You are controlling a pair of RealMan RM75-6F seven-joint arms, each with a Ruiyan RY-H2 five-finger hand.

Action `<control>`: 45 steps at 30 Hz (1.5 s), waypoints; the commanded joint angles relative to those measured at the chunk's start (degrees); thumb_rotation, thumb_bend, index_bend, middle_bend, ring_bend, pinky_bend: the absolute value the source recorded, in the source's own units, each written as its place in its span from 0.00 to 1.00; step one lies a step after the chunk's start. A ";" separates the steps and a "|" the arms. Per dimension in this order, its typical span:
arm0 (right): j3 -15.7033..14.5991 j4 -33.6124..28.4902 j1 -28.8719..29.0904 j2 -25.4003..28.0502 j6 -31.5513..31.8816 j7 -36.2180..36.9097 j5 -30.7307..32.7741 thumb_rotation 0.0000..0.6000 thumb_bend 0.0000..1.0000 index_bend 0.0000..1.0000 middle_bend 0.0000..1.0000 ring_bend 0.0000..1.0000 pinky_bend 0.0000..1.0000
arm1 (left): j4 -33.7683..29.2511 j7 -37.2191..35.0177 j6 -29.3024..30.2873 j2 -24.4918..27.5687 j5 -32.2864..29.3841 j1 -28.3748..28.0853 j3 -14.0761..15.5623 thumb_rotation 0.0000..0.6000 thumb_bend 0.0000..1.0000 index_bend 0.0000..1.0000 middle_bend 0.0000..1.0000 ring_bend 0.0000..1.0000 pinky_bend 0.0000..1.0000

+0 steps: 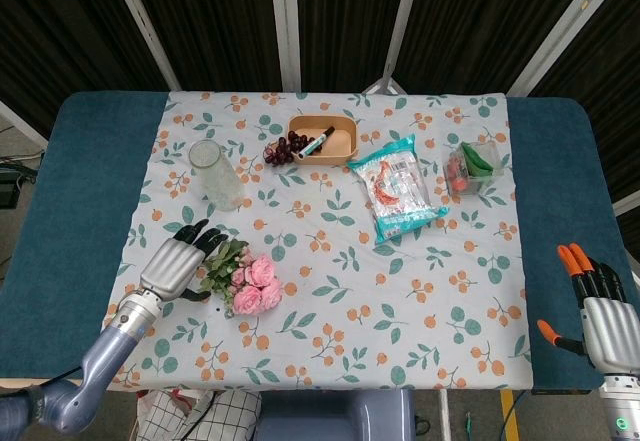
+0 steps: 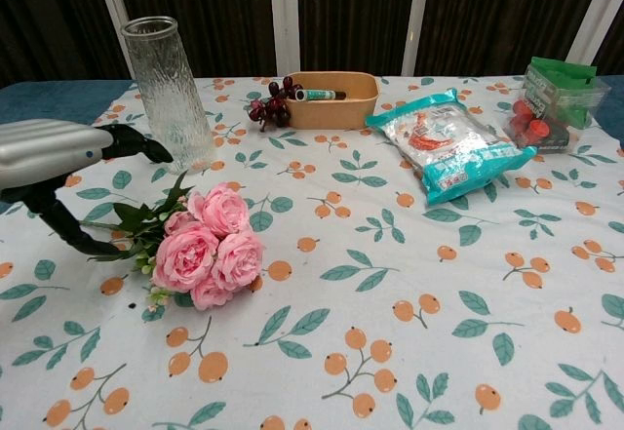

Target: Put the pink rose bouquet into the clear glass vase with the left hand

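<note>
The pink rose bouquet lies flat on the floral cloth, blooms toward the table's front, green stems pointing left. The clear glass vase stands upright behind it, apart from it. My left hand hovers over the stem end with its fingers spread and nothing in them; the thumb reaches down beside the leaves. My right hand rests at the front right edge of the table, fingers apart and empty; it does not show in the chest view.
An orange tray with a marker stands at the back, dark grapes beside it. A teal snack bag lies right of centre. A clear box of red and green items sits far right.
</note>
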 commanded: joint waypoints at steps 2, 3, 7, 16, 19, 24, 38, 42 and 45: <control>0.04 0.18 0.23 0.09 -0.68 0.43 0.44 1.00 0.24 0.01 0.00 0.03 0.01 | 4.18 1.70 -0.94 -4.07 -1.36 -2.58 -0.47 1.00 0.19 0.14 0.11 0.00 0.14; 0.07 0.23 0.27 0.10 -0.77 0.48 0.55 1.00 0.24 0.01 0.00 0.03 0.01 | 4.84 1.56 -0.99 -4.76 -1.28 -2.94 -0.48 1.00 0.19 0.15 0.11 0.00 0.14; 0.11 0.32 0.35 0.05 -0.88 0.59 0.58 1.00 0.24 0.01 0.00 0.03 0.01 | 7.17 0.76 -0.72 -7.19 0.10 -4.04 -0.07 1.00 0.19 0.16 0.12 0.00 0.14; 0.13 0.35 0.30 0.26 -0.86 1.28 0.63 1.00 0.24 0.01 0.00 0.03 0.01 | 11.84 -0.60 -0.62 -11.39 1.88 -5.58 1.42 1.00 0.26 0.27 0.26 0.16 0.25; 0.21 0.48 0.20 0.35 -0.61 1.79 0.60 1.00 0.24 0.01 0.00 0.03 0.01 | 13.42 -1.26 -0.10 -12.30 3.01 -5.80 2.01 1.00 0.29 0.35 0.35 0.23 0.30; 0.20 0.69 0.15 0.51 -0.46 2.60 0.32 1.00 0.24 0.01 0.00 0.03 0.01 | 15.17 -1.24 1.67 -13.49 4.65 -6.01 2.48 1.00 0.39 0.50 0.53 0.38 0.43; 0.26 1.14 0.22 0.50 -0.56 3.47 0.30 1.00 0.24 0.01 0.00 0.03 0.01 | 11.49 -1.27 5.88 -12.69 7.81 -6.77 1.65 1.00 0.43 0.57 0.59 0.43 0.44; 0.25 1.11 0.34 0.42 -0.87 3.18 0.50 1.00 0.24 0.01 0.00 0.03 0.01 | 7.09 -3.76 8.29 -10.15 9.90 -6.67 0.83 1.00 0.42 0.57 0.59 0.43 0.44; 0.25 0.97 0.38 0.30 -0.96 2.76 0.61 1.00 0.24 0.01 0.00 0.03 0.01 | 1.57 -6.29 10.38 -6.70 11.55 -6.56 -0.48 1.00 0.41 0.57 0.59 0.43 0.45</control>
